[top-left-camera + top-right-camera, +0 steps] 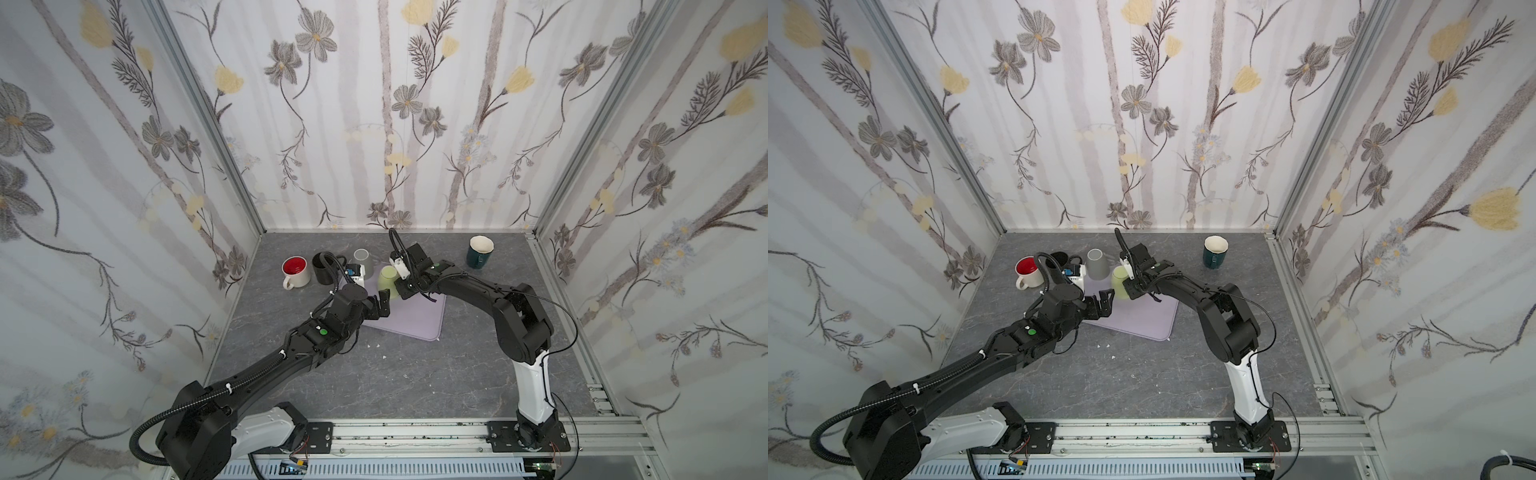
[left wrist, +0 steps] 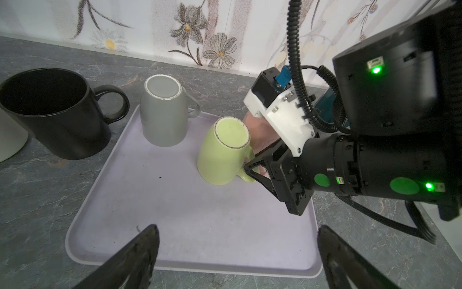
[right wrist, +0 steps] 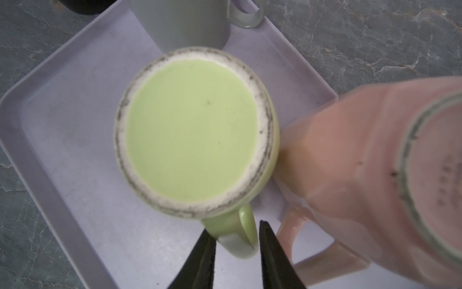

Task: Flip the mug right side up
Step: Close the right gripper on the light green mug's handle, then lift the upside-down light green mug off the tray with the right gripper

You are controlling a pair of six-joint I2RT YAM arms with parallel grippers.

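The green mug point(image 3: 192, 130) is upside down on the lavender tray point(image 2: 187, 212), base up and leaning a little. Both top views show it at the tray's far side point(image 1: 388, 281) point(image 1: 1120, 282). My right gripper point(image 3: 235, 225) is shut on the mug's handle point(image 3: 246, 232), one finger on each side; the left wrist view shows that grip point(image 2: 250, 170) from the side. My left gripper point(image 2: 237, 227) hangs open over the tray's near edge with nothing between its fingers, short of the mug point(image 2: 222, 155). In both top views it is just left of the mug point(image 1: 382, 305) point(image 1: 1104, 301).
An upside-down grey mug point(image 2: 162, 117) stands on the tray's far corner. An upside-down pink mug point(image 3: 362, 155) sits close beside the green one. A black mug point(image 2: 50, 112) and a red-lined white mug point(image 1: 296, 272) stand upright left of the tray. A dark teal mug point(image 1: 480, 251) is at the back right.
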